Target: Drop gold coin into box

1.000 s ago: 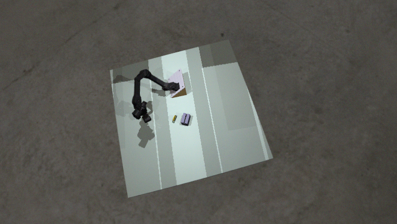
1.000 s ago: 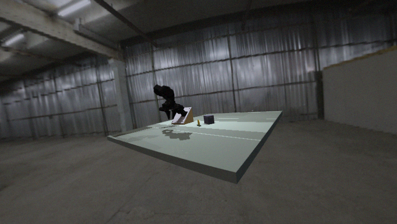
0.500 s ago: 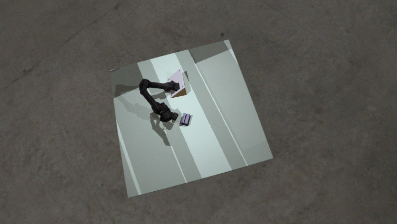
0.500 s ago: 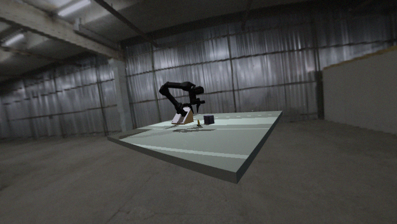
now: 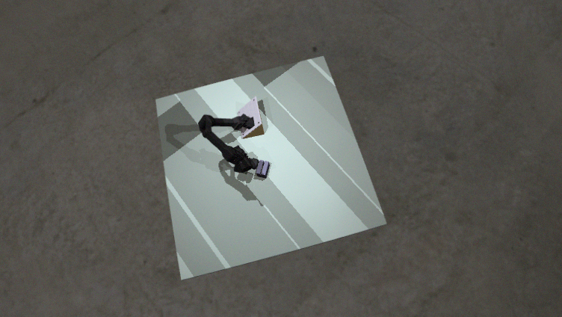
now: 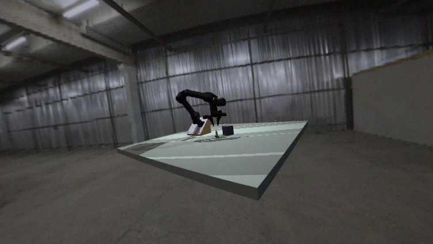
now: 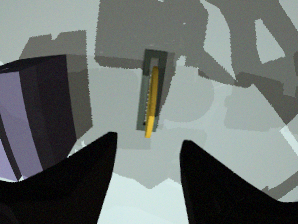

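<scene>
The gold coin (image 7: pixel 152 99) (image 6: pixel 216 133) stands on edge in its dark-green holder (image 7: pixel 141 96) on the pale platform (image 5: pixel 315 197) (image 6: pixel 242 157). The grey box (image 5: pixel 262 168) (image 6: pixel 227 130) (image 7: pixel 27 116) sits close beside it, at the left edge of the wrist view. My gripper (image 7: pixel 149 144) (image 6: pixel 215 122) (image 5: pixel 249 164) points down and hangs a short way above the coin. Its fingers are partly open with nothing between them. In the overhead view the arm hides the coin.
The arm's base sits on a wedge-shaped mount (image 5: pixel 252 114) (image 6: pixel 200 128) behind the coin and box. The platform is a raised slab above a concrete floor, with its edges far from the objects.
</scene>
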`<control>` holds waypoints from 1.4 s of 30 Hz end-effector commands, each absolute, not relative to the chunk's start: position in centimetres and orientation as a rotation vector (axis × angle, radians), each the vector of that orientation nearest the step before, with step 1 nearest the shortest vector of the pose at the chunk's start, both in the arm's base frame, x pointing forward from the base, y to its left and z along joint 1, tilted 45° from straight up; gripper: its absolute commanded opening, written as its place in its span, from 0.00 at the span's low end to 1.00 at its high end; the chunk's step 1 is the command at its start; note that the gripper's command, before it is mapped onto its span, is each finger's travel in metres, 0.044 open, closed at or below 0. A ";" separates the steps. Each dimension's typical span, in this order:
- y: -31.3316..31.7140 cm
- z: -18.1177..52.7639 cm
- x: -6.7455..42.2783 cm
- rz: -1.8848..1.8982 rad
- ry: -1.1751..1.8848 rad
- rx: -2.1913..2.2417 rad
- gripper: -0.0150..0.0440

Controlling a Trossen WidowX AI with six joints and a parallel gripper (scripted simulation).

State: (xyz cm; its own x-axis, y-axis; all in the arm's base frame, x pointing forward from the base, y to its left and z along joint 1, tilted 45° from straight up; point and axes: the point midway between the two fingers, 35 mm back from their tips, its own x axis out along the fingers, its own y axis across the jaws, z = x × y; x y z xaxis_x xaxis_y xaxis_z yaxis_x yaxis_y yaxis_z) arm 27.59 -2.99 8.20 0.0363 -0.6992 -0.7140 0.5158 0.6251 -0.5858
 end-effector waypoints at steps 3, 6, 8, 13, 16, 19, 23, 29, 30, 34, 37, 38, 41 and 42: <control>-4.2 7.0 27.6 -0.938 1.212 -0.195 0.53; -4.3 6.9 27.6 -0.938 1.213 -0.196 0.53; -4.4 6.7 27.6 -0.937 1.215 -0.198 0.53; -4.9 6.2 27.6 -0.935 1.220 -0.203 0.53; -5.3 5.9 27.6 -0.935 1.222 -0.205 0.53; -5.6 5.6 27.6 -0.934 1.224 -0.207 0.53; -6.0 5.2 27.6 -0.933 1.226 -0.209 0.53; -6.6 4.5 27.7 -0.934 1.223 -0.205 0.53; -6.8 4.4 27.7 -0.934 1.223 -0.205 0.53; -7.2 3.9 27.7 -0.935 1.220 -0.203 0.53; -7.5 3.6 27.8 -0.936 1.218 -0.201 0.53; -7.7 3.5 27.8 -0.936 1.217 -0.201 0.53; -8.0 3.2 27.8 -0.937 1.215 -0.199 0.53; -8.1 3.1 27.8 -0.938 1.214 -0.199 0.53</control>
